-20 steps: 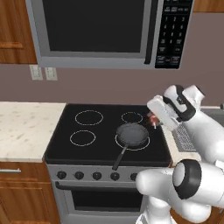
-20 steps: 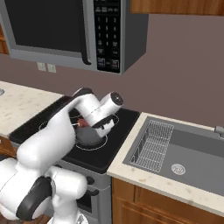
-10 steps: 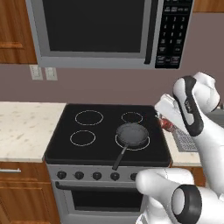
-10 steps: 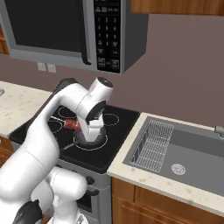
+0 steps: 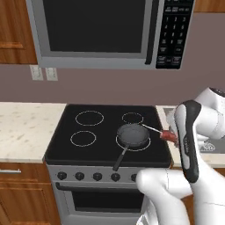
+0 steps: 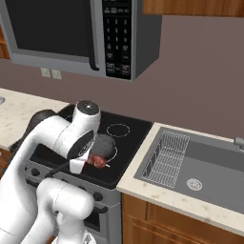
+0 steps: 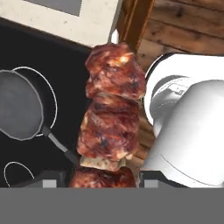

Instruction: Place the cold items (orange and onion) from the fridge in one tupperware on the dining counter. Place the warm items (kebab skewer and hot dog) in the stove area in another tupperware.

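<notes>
Holding the kebab skewer (image 7: 111,127) tight in my gripper (image 7: 104,178), w/ a finger on each side of the meat at the bottom of the hand view. Jaws are closed on it. The meat is red-brown chunks, stacked in a row, and it sticks straight out from my hand.

In the right base view the kebab skewer (image 6: 97,160) is up in the air, just over the front right part of the stove (image 6: 125,143). In the left base view the meat (image 5: 167,135) pokes out by my arm at the stove's right edge, and a thin stick runs from it toward the pan.

Under it sits the black frying pan (image 5: 131,135) on the front right burner, handle pointing to the front. Nothing is in the pan.

Farther right is the sink (image 6: 205,167) w/ a wire rack (image 6: 166,157) inside. Up behind the stove hangs the microwave (image 5: 105,30).
</notes>
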